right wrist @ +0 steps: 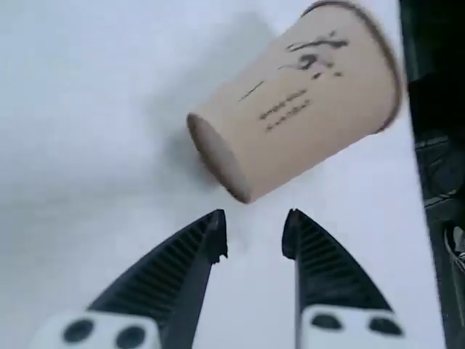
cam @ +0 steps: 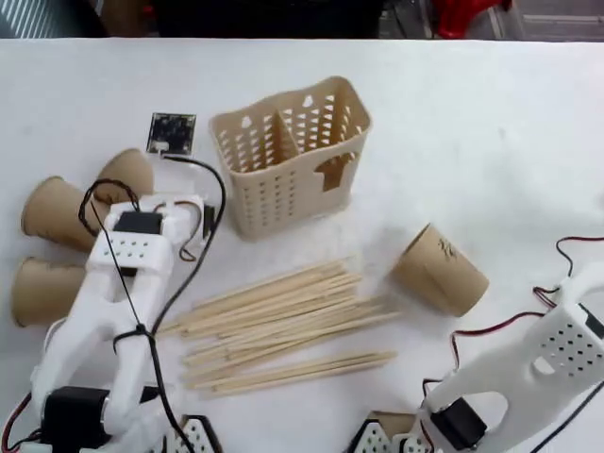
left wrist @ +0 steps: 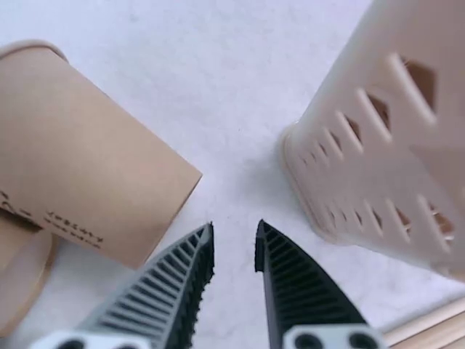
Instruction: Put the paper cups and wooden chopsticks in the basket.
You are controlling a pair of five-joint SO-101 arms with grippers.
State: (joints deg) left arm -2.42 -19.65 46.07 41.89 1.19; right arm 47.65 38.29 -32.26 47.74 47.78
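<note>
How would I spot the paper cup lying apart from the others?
Find the slotted basket mid-table, then the chopsticks heaped in front of it. Right of that heap lies one paper cup on its side, alone; the other cups cluster left of the basket.

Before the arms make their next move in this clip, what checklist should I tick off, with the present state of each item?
1. Nothing held in the left gripper: ok, open and empty.
2. Nothing held in the right gripper: ok, open and empty.
3. The basket upright, with its top unobstructed: ok.
4. The lone paper cup between the right gripper's fingers: not ok, it lies on its side just beyond the fingertips.
5. The neighbouring paper cup in line with the left gripper's gap: not ok, it lies off to one side.
6. The chopsticks in the basket: not ok, they lie piled on the table.
</note>
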